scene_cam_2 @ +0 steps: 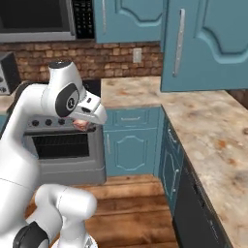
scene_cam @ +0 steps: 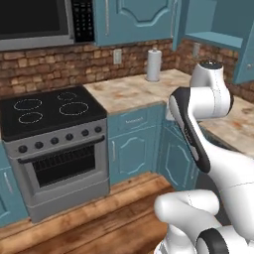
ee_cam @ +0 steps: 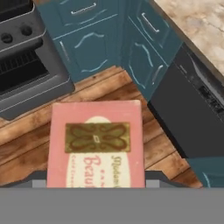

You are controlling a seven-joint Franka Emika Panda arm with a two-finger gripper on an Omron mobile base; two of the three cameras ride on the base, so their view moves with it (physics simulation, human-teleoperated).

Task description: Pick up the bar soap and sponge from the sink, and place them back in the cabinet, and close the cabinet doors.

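Note:
The bar soap [ee_cam: 96,144], a pinkish-brown block with a printed label, sits between my fingertips, and my gripper [ee_cam: 96,183] is shut on it. In the right base view the gripper [scene_cam_2: 83,127] hangs in the air in front of the stove, pointing down at the floor, with a bit of the soap [scene_cam_2: 81,124] showing under the hand. The cabinet [scene_cam: 213,35] stands open at the upper right, its teal shelf bare. One of the cabinet doors [scene_cam_2: 213,43] is swung out over the counter. The sponge and the sink are out of view.
A stove [scene_cam: 52,134] with an oven stands on the left, a microwave [scene_cam: 34,22] above it. The corner counter [scene_cam: 134,92] carries a paper towel roll [scene_cam: 153,64]. A dark dishwasher front [ee_cam: 188,118] and a wooden floor [scene_cam_2: 131,203] lie below the hand.

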